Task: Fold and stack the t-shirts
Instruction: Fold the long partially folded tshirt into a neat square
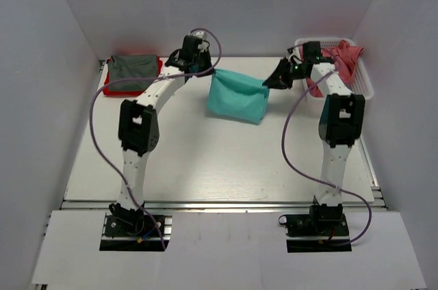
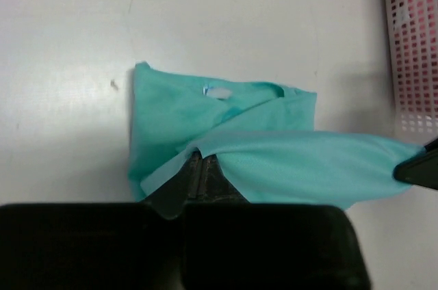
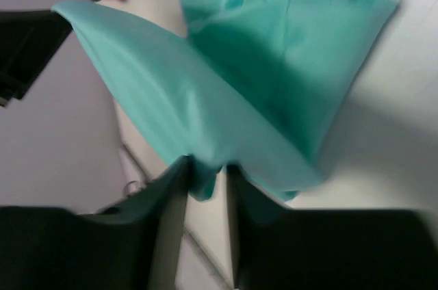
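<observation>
A teal-green t-shirt (image 1: 236, 96) hangs partly folded over the back middle of the table, its upper edge stretched between my two grippers. My left gripper (image 1: 209, 71) is shut on the shirt's left corner (image 2: 198, 156). My right gripper (image 1: 270, 83) is at the right corner; its jaws stand slightly apart with a fold of the teal cloth (image 3: 205, 167) still lying between them. The shirt's lower half (image 2: 205, 119) rests on the table. A folded dark grey t-shirt (image 1: 133, 71) lies on a bright red one (image 1: 109, 89) at the back left. Salmon-pink t-shirts (image 1: 342, 57) fill the basket.
The white mesh basket (image 1: 363, 85) stands at the back right, just behind my right arm (image 1: 340, 119). White walls close in the table on three sides. The grey and red stack sits in the back left corner near my left arm (image 1: 140, 126).
</observation>
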`<act>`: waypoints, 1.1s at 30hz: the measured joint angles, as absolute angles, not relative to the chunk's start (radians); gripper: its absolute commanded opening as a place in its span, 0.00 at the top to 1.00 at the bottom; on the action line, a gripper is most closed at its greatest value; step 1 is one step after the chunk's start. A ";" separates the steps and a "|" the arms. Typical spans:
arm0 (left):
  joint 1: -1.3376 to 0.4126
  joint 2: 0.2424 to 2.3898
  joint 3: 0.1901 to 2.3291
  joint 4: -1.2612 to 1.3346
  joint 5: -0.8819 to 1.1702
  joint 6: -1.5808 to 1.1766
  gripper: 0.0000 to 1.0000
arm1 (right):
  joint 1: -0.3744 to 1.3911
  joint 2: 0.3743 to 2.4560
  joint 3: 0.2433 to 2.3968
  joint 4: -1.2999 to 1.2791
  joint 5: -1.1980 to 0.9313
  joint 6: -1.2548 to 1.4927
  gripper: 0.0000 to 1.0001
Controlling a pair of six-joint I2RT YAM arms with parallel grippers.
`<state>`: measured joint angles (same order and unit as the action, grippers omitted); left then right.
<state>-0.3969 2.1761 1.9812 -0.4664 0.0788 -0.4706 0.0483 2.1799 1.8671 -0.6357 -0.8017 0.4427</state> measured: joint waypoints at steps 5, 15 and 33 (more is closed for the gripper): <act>-0.349 2.477 2.289 -0.418 0.168 -0.452 0.00 | 0.017 2.489 2.257 -0.586 -0.804 0.471 0.10; -0.294 2.467 2.145 -0.308 0.258 -0.430 0.00 | 0.013 2.260 1.971 -0.490 -0.672 0.380 0.10; -0.400 2.284 1.713 -0.183 0.434 -0.392 0.00 | 0.187 2.231 1.730 -0.327 -0.632 0.384 0.10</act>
